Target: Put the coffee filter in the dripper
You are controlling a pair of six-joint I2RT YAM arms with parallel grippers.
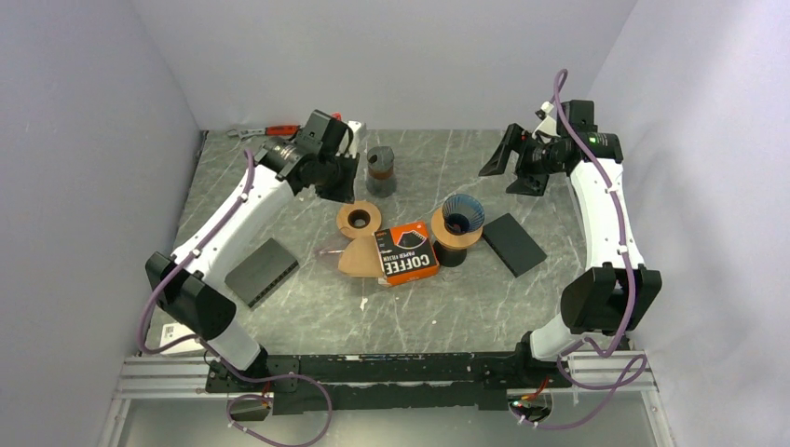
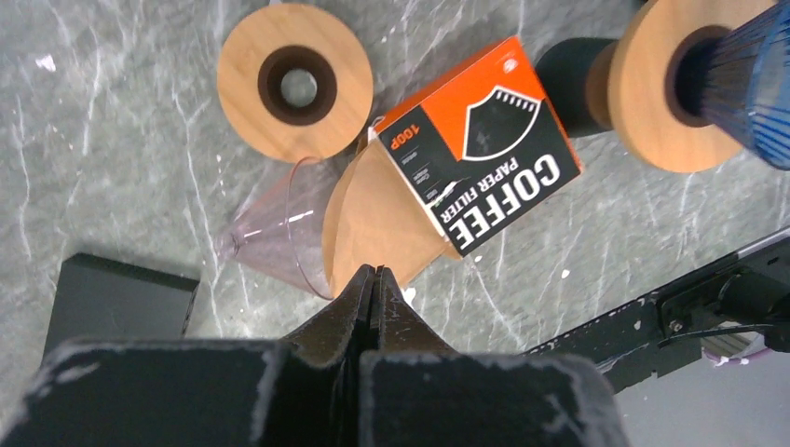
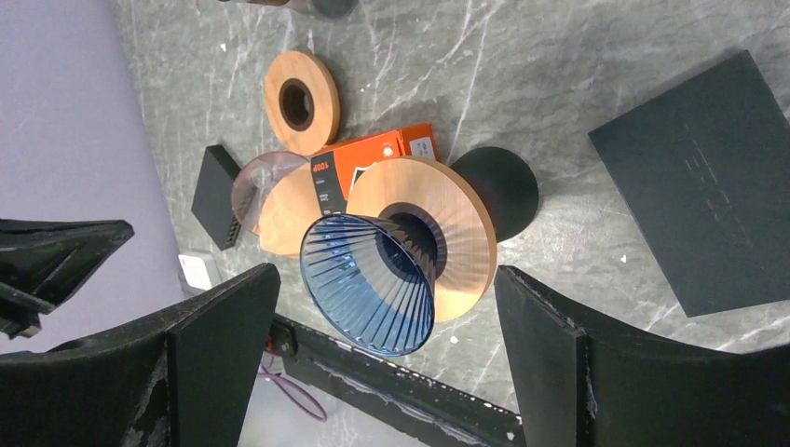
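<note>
Toward the near-left corner of the desk [image 1: 419, 317], a black block [image 1: 262, 271] is laid flat. At the centre, the filter [image 2: 377, 219] is seen lying flat, its edge covered by an orange box [image 1: 406, 252], and is touched by a clear cone [image 2: 270, 237] on its side. Just right, the blue dripper [image 1: 463, 214] is seated in a wooden stand [image 3: 456, 233]. Beyond, a wooden ring [image 1: 359, 220] is placed. The left gripper [image 2: 375, 275] is closed and empty over the far-left; the right gripper [image 1: 510, 168] is spread wide, empty, over the far-right.
</note>
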